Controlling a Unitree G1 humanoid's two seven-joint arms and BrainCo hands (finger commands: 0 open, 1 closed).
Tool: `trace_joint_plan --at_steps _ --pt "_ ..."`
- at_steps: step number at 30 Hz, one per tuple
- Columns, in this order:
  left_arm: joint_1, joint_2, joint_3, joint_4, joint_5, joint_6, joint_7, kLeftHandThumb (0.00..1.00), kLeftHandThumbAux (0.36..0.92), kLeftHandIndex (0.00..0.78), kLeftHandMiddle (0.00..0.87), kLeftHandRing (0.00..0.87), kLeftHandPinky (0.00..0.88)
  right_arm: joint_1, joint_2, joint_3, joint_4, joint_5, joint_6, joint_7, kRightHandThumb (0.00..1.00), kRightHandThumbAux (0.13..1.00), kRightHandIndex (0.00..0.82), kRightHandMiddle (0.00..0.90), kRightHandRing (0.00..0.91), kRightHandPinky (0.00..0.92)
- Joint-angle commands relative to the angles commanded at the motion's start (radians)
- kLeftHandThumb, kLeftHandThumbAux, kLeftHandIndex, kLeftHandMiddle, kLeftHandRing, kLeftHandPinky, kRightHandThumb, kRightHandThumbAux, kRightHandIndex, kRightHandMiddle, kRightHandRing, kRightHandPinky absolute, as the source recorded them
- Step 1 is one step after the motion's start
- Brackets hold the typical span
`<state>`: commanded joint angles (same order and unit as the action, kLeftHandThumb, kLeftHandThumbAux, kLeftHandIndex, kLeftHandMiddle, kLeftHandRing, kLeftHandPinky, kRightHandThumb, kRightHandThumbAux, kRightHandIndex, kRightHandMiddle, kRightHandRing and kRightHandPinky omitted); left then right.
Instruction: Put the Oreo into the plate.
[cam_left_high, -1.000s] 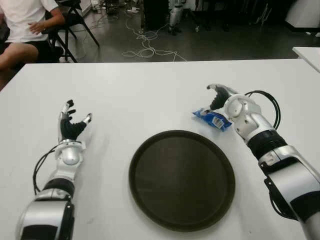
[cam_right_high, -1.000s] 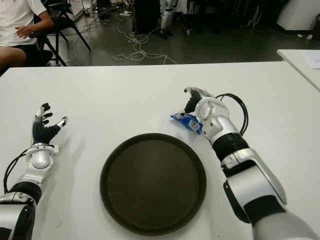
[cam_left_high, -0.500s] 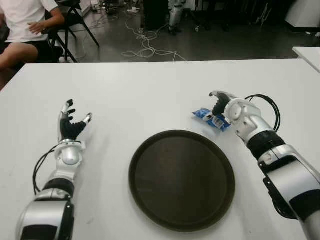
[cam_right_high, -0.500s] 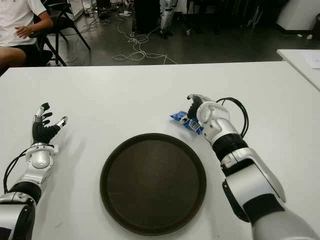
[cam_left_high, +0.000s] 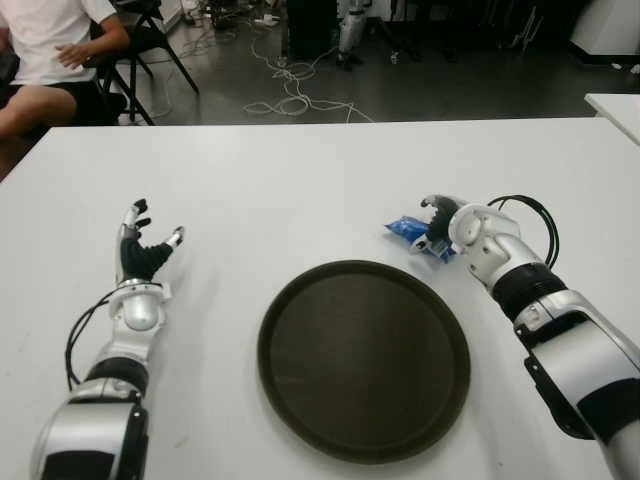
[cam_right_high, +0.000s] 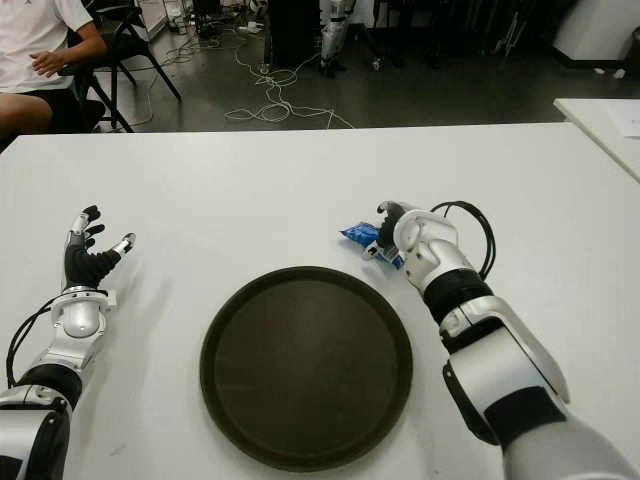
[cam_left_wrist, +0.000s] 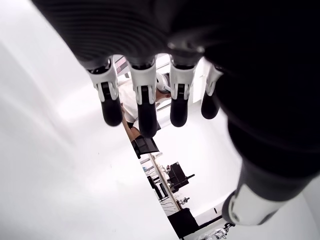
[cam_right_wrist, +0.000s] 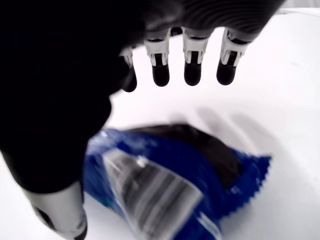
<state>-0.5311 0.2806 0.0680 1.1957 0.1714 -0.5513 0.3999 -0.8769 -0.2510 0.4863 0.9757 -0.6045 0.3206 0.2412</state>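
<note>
Near you, the plate (cam_left_high: 364, 360) is sitting bare; just beyond its rim the right robot hand (cam_left_high: 443, 222) is arching, fingers unclenched, over the Oreo (cam_right_wrist: 170, 180) on the surface (cam_left_high: 300, 180). Expect light, crinkly, slippery foil: pinch mid-pack. Left robot hand (cam_left_high: 142, 250) is idling, fingers spread

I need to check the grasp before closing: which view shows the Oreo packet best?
The right wrist view: the blue Oreo packet fills the picture, lying on the white table under the open fingers of the right robot hand. Both eye views show it small, partly hidden behind that hand, beside the plate.
</note>
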Motion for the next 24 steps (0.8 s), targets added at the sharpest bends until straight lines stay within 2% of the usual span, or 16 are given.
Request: trace_joint_plan --at_steps 13,24 --pt "-0.003 0.003 -0.001 0.006 0.005 0.010 0.010 0.078 0.736 0.097 0.149 0.152 0.149 0.004 0.002 -0.008 0.024 0.005 -0.023 -0.005 0.000 0.815 0.064 0.085 0.054 0.000" --pt "-0.002 0.004 -0.002 0.002 0.007 0.011 0.008 0.080 0.732 0.100 0.150 0.148 0.136 0.014 0.011 -0.008 0.024 0.002 -0.040 -0.012 0.000 0.817 0.065 0.080 0.053 0.000"
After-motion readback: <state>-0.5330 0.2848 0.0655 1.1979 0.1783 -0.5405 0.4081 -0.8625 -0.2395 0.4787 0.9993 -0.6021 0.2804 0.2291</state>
